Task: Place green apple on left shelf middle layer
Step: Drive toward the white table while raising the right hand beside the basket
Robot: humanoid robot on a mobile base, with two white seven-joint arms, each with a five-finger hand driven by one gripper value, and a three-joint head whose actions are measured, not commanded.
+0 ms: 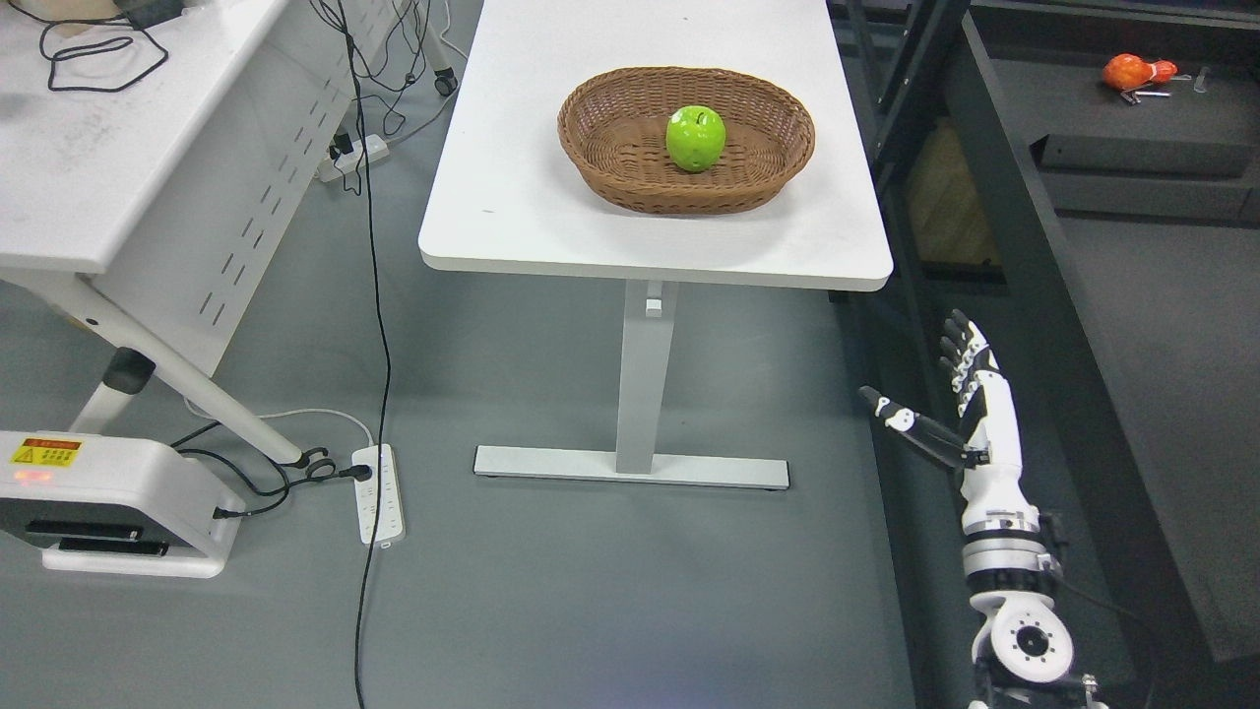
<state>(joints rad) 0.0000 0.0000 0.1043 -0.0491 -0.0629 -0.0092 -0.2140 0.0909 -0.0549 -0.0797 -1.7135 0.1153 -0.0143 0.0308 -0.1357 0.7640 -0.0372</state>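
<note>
A green apple (695, 138) lies in the middle of a brown wicker basket (630, 182) on the white table (551, 207). My right hand (935, 394) is raised at the lower right, below the table's front right corner and well short of the apple. Its fingers (963, 356) are spread straight and its thumb (901, 418) sticks out to the left, holding nothing. A dark shelf frame (994, 187) runs down the right side next to the hand. The left arm does not show.
A second white table (108, 167) with cables stands at the left. A power strip (376, 492) and a black cord (379, 325) lie on the grey floor. A white machine base (108, 502) sits at the lower left. An orange-red object (1134, 73) rests on the dark shelf surface, top right.
</note>
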